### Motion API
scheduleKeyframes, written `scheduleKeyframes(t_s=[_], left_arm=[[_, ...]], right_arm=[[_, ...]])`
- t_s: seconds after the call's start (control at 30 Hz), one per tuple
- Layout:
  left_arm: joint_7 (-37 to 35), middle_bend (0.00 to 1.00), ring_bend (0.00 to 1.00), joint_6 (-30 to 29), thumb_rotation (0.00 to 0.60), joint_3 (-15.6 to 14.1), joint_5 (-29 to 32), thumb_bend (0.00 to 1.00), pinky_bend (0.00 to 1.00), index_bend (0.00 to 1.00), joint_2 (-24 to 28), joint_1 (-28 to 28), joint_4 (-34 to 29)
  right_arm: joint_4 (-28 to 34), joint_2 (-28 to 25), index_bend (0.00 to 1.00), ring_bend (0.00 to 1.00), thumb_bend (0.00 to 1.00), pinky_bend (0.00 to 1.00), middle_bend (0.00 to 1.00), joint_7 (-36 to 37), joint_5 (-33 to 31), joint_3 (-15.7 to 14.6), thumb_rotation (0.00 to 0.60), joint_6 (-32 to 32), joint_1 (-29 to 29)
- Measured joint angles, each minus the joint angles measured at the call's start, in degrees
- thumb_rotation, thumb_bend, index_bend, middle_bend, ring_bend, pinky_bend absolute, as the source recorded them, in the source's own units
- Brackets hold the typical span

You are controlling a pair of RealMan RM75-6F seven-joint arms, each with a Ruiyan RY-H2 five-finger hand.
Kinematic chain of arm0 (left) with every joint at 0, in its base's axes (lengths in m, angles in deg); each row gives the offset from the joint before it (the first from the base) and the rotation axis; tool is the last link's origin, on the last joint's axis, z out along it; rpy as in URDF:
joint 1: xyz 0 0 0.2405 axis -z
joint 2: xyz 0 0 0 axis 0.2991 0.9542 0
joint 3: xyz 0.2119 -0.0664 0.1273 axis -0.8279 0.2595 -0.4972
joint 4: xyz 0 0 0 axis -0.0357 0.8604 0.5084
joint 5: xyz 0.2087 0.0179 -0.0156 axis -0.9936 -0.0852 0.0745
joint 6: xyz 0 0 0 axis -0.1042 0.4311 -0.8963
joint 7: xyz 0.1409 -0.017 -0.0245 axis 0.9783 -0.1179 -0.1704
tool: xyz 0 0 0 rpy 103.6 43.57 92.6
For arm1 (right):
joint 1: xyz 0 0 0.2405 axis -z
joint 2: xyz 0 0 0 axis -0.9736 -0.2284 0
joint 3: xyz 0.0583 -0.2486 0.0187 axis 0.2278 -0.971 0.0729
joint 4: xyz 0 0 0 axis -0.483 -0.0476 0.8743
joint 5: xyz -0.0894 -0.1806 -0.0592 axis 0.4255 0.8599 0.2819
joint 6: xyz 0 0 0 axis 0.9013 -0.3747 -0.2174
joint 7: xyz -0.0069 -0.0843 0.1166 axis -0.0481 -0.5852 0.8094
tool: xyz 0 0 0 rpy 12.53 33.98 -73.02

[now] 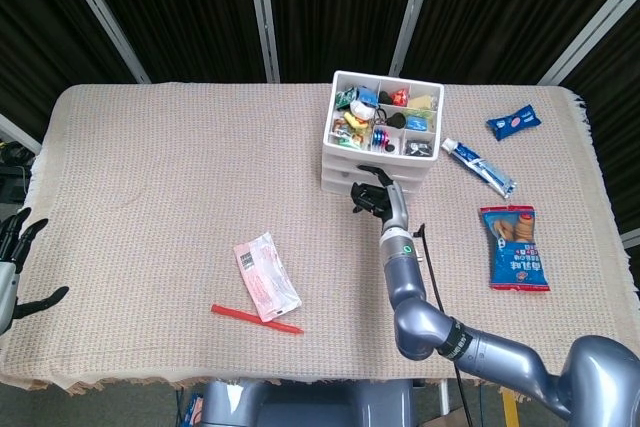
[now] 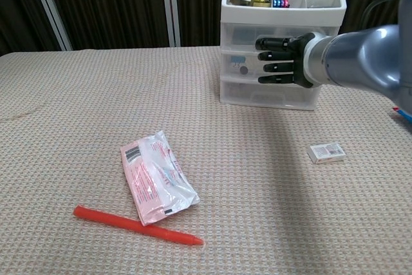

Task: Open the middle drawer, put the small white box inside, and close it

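Observation:
The white three-drawer unit (image 1: 385, 152) (image 2: 283, 88) stands at the back of the table, its top tray full of small items. My right hand (image 2: 280, 61) (image 1: 370, 197) is up against its front, fingers stretched sideways across the middle drawer (image 2: 239, 64) and touching it. I cannot tell whether they hook the handle. All drawers look closed. The small white box (image 2: 327, 152) lies flat on the cloth, in front of the unit and to its right, apart from the hand. My left hand (image 1: 15, 267) hangs at the table's left edge, fingers spread and empty.
A pink packet (image 2: 156, 185) and a red pen (image 2: 135, 225) lie at the front left. A blue snack bag (image 1: 515, 247), a toothpaste tube (image 1: 478, 167) and a small blue packet (image 1: 513, 122) lie right of the unit.

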Motion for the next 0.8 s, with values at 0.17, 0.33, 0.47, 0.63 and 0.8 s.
scheduleKeyframes(t_s=[0.17, 0.33, 0.47, 0.63, 0.8], left_arm=[[-0.1, 0.0, 0.0, 0.0, 0.6, 0.0, 0.0, 0.06, 0.0, 0.11, 0.0, 0.0, 0.0], [-0.2, 0.0, 0.0, 0.2, 0.6, 0.0, 0.1, 0.06, 0.0, 0.11, 0.1, 0.0, -0.1], [-0.1, 0.0, 0.0, 0.2, 0.6, 0.0, 0.1, 0.06, 0.0, 0.11, 0.0, 0.0, -0.1], [0.0, 0.0, 0.0, 0.1, 0.6, -0.1, 0.1, 0.06, 0.0, 0.11, 0.0, 0.0, -0.2], [0.1, 0.0, 0.0, 0.1, 0.6, -0.1, 0.0, 0.06, 0.0, 0.11, 0.0, -0.1, -0.3]], right_arm=[[-0.4, 0.3, 0.32, 0.73, 0.45, 0.59, 0.74, -0.3, -0.8, 0.5, 0.6, 0.1, -0.2], [0.2, 0.3, 0.32, 0.73, 0.45, 0.59, 0.74, -0.3, -1.1, 0.4, 0.6, 0.0, 0.1], [1.3, 0.2, 0.33, 0.73, 0.45, 0.59, 0.74, -0.2, -1.2, 0.1, 0.6, -0.2, 0.7], [3.4, -0.2, 0.33, 0.73, 0.45, 0.59, 0.74, 0.3, -0.5, -0.3, 0.6, 0.0, 1.9], [5.7, -0.8, 0.33, 0.73, 0.45, 0.59, 0.74, 0.6, 0.5, -0.8, 0.6, 0.3, 3.1]])
